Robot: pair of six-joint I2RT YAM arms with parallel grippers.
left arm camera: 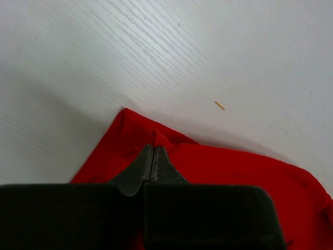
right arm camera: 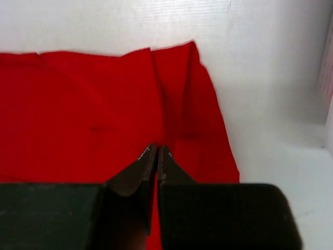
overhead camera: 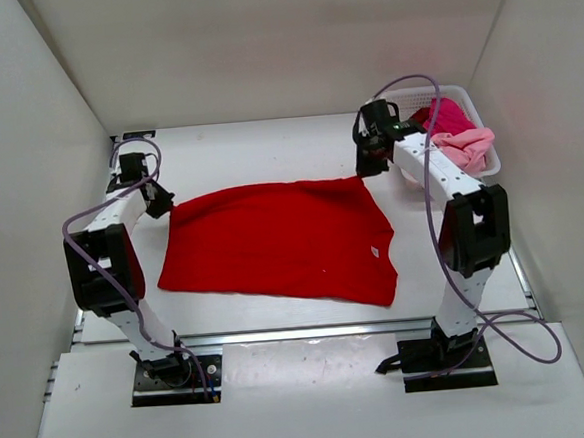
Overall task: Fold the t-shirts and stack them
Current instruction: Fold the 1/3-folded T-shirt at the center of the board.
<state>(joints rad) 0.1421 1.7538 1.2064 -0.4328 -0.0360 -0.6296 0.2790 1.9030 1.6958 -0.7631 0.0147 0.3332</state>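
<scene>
The red t-shirt [overhead camera: 273,240] lies mid-table [overhead camera: 267,146] with its far edge lifted, its long axis running nine to three o'clock. Its small white neck label [overhead camera: 374,251] sits near the three o'clock end.

The left gripper [overhead camera: 160,201] is at the shirt's far corner toward ten o'clock, and the right gripper [overhead camera: 368,164] at the far corner toward two. Each arm has its own corner, and the free hem lies toward six o'clock from both. I judge the fold will travel that way.

From above I cannot read the jaws. The left wrist view shows its gripper [left arm camera: 154,150] pressed together on a small pucker of red cloth [left arm camera: 234,172]. The right wrist view shows its gripper [right arm camera: 157,151] likewise pinching cloth [right arm camera: 78,104], with a crease running away from the tips.

Only the top view shows the magenta shirt [overhead camera: 445,116] and pale pink shirt [overhead camera: 465,147] waiting in the basket [overhead camera: 490,160] at two o'clock.
</scene>
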